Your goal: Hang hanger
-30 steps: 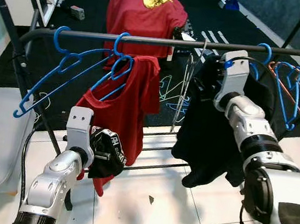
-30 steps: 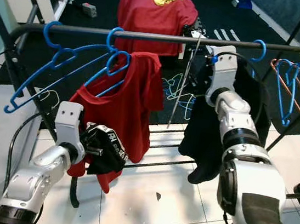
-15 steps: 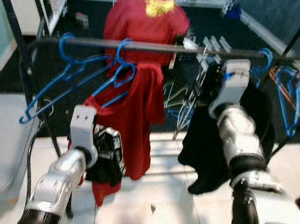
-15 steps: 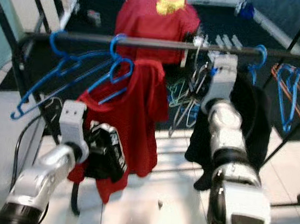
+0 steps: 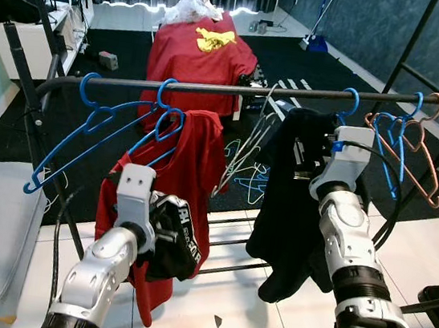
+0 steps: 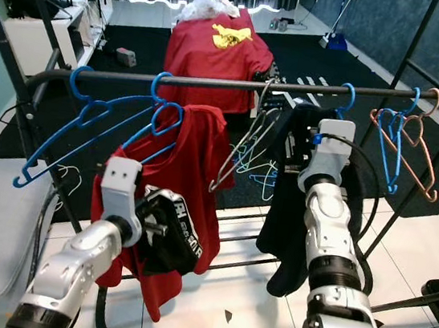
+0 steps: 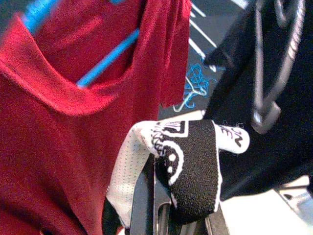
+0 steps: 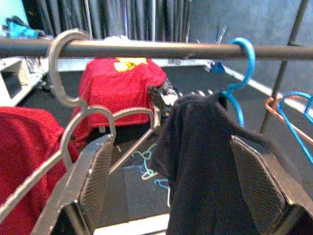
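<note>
My right pincer (image 8: 171, 191) released, just below rail (image 8: 161, 50); grey hanger (image 8: 73, 105) hooked beside it. Left pincer (image 7: 168, 215) grasping black-white cloth (image 7: 188, 166).

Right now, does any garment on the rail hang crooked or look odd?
Yes. The red shirt sits lopsided on its blue plastic hanger, bunched to one side. The black shirt on the blue hook also droops unevenly.
</note>
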Robot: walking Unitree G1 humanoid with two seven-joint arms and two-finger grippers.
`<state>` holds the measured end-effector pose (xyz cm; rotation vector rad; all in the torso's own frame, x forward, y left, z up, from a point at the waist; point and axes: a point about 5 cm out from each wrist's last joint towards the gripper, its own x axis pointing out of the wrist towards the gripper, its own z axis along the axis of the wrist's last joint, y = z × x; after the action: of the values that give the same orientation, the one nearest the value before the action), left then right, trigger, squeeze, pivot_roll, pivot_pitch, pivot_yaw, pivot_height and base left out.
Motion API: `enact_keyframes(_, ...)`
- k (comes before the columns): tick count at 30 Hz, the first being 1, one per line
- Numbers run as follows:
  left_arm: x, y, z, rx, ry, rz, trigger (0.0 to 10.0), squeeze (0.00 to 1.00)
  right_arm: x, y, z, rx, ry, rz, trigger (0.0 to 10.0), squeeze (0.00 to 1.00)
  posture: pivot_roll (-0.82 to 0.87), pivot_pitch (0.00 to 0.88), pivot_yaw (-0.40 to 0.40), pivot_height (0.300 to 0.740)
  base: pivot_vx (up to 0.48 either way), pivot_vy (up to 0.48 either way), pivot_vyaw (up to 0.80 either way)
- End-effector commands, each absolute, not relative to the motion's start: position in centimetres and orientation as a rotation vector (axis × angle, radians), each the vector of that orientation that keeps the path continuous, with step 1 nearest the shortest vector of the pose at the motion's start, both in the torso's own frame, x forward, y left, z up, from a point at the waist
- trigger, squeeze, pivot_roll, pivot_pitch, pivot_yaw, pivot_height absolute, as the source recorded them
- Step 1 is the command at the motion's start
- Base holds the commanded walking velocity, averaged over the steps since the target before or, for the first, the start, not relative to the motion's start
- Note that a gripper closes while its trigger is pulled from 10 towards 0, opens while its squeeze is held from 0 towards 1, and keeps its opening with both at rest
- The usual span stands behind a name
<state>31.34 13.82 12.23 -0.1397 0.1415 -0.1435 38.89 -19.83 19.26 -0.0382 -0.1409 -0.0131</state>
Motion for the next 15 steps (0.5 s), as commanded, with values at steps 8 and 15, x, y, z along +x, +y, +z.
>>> enact_keyframes(8,31.1,16.1,13.1,-0.169,0.063,-0.02,10.0,0.0,39.8,-19.2,21.6,-0.035,-0.132,0.035,10.0,0.0,-0.09,0.085,0.031,0.74,0.0,0.0,0.0)
enact_keyframes(15,28.6,15.8,13.1,-0.162,0.071,-0.111,10.0,0.0,40.9,-18.9,22.0,-0.028,-0.019,0.106,10.0,0.0,-0.04,0.159,0.008,0.74,0.0,0.0,0.0)
